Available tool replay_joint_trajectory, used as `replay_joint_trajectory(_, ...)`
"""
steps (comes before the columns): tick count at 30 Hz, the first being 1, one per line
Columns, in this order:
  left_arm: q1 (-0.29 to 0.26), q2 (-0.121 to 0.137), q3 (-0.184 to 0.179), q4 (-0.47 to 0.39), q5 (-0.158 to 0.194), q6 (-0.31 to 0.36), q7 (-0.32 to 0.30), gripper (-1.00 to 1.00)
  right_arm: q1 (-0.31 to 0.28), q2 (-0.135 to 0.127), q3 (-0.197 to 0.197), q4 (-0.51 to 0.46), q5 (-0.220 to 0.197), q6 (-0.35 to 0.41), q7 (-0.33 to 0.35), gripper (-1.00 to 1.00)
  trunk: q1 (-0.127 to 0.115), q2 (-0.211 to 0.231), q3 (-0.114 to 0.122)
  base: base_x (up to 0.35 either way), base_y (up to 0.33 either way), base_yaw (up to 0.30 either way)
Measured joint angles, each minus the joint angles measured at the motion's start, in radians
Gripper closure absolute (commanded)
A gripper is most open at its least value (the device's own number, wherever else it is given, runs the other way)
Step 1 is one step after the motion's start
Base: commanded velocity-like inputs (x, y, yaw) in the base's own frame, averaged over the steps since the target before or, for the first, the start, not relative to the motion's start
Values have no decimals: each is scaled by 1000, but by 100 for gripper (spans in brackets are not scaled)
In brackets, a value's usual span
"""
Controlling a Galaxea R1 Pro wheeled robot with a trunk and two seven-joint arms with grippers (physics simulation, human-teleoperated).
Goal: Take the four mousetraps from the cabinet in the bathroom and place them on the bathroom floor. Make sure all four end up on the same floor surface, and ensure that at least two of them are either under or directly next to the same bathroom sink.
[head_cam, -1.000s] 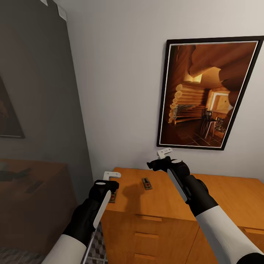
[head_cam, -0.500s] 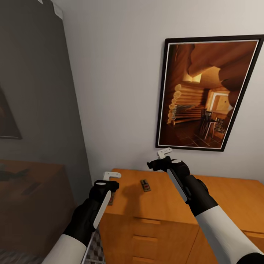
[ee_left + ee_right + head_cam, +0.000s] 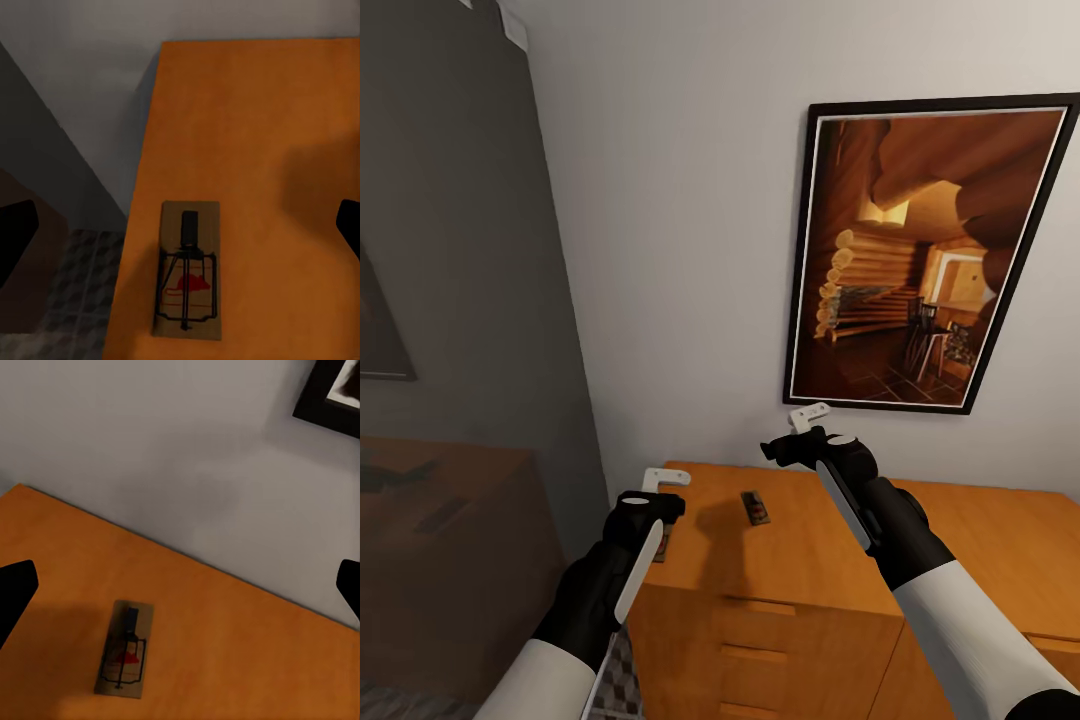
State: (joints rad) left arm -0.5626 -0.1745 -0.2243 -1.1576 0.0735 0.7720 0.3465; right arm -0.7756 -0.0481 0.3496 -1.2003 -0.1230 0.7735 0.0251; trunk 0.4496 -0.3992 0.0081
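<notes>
Both arms point(image 3: 622, 560) raised over cabinet point(image 3: 800, 560)

two mousetraps point(image 3: 758, 507) point(image 3: 663, 541), one cabinet point(image 3: 800, 560), one framed picture point(image 3: 920, 255)

No lettering, label, brand or number can be read anywhere in these views. The framed picture point(image 3: 925, 255) on the wall shows a log-cabin interior without a caption. The mousetrap point(image 3: 187, 271) near the cabinet point(image 3: 800, 560) top's edge carries a small red mark on its board, perhaps a mouse-shaped emblem, though it is too blurred to tell; a second mousetrap point(image 3: 125, 659) shows a similar red smudge.
</notes>
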Motion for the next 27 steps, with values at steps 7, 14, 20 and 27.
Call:
replay_joint_trajectory(7, 0, 0, 0, 0, -1, 0, 0, -100, 0, 0, 0, 0, 0, 0, 0, -100, 0, 0, 0, 0, 0, 0)
replay_joint_trajectory(14, 0, 0, 0, 2, 0, 5, -8, -100, 0, 0, 0, 0, 0, 4, -2, -100, 0, 0, 0, 0, 0, 0)
replay_joint_trajectory(20, 0, 0, 0, 16, 3, 11, -13, -100, 0, 1, 0, 2, -1, 7, -7, -100, 0, 0, 0, 0, 0, 0)
replay_joint_trajectory(27, 0, 0, 5, 23, 5, 13, -15, -100, 0, 1, 0, 28, -1, 8, -10, -100, 0, 0, 0, 0, 0, 0)
